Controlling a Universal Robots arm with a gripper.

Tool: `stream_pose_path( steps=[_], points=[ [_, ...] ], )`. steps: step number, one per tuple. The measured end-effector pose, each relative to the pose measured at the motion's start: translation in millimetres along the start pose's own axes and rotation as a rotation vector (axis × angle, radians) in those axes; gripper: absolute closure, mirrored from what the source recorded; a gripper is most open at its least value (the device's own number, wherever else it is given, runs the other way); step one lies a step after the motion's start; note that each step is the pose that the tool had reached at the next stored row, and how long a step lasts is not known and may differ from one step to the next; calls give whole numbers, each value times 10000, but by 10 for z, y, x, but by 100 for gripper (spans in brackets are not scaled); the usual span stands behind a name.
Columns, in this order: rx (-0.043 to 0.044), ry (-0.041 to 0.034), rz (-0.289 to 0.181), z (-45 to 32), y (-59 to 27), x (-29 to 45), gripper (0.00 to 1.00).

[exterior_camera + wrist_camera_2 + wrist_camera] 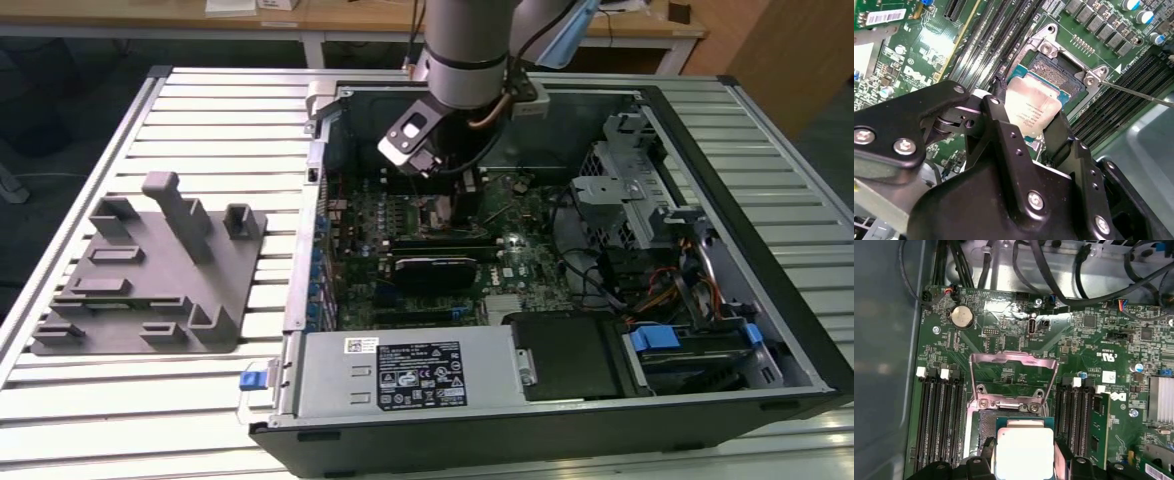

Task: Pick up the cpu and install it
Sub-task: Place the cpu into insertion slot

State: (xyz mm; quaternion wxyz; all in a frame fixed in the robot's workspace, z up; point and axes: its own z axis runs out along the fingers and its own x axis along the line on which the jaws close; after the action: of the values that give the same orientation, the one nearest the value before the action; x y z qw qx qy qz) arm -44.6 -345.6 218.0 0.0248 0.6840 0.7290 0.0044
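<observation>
Here, over a slatted table (134, 130), the tool (1030, 129) clamps the cpu (1025, 452).

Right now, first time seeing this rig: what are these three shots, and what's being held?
One robot arm reaches into an open computer case lying on a slatted table; a grey fixture sits beside it. The exterior view watches from off the arm; both wrist views ride on the arm, facing the motherboard. The gripper holds the cpu between its fingers at the open socket.
</observation>
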Motion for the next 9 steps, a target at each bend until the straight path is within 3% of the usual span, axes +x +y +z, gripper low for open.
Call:
stream_pose_path(
  steps=[9],
  points=[
    [27, 0, 0, 94, 0, 70, 46]
  ],
)
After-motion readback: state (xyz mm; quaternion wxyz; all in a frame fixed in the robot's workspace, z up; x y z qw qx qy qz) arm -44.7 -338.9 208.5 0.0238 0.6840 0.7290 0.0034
